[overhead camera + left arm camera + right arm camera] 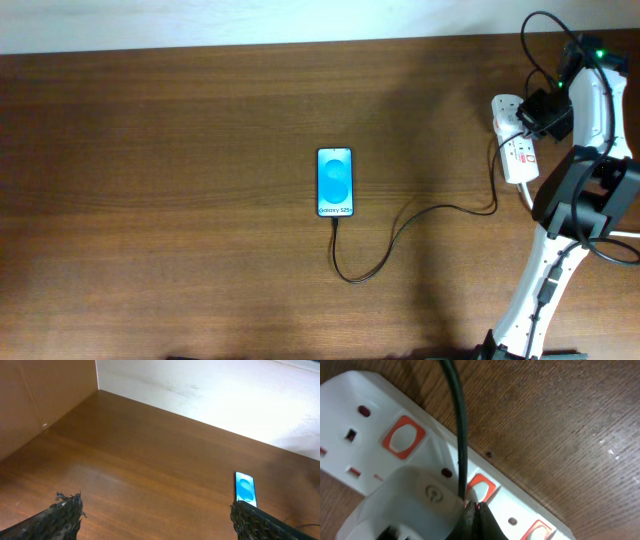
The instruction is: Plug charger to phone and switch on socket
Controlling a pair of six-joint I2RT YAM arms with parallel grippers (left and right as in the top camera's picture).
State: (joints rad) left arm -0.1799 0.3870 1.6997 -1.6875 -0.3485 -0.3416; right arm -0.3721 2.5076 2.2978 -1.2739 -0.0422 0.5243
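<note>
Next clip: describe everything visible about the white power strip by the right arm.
The socket is a long white glossy plastic strip lying flat on the wooden table, far right, partly under the right arm. It shows three-pin outlets, each with an orange-red framed switch. A white adapter is plugged into one outlet; the black charger cable meets its top. The shut right gripper appears to touch the switch beside that adapter.

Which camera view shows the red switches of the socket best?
The right wrist view: the socket fills it, red switches sharp. Overhead shows it small, partly behind the right arm. Left wrist view misses it.
</note>
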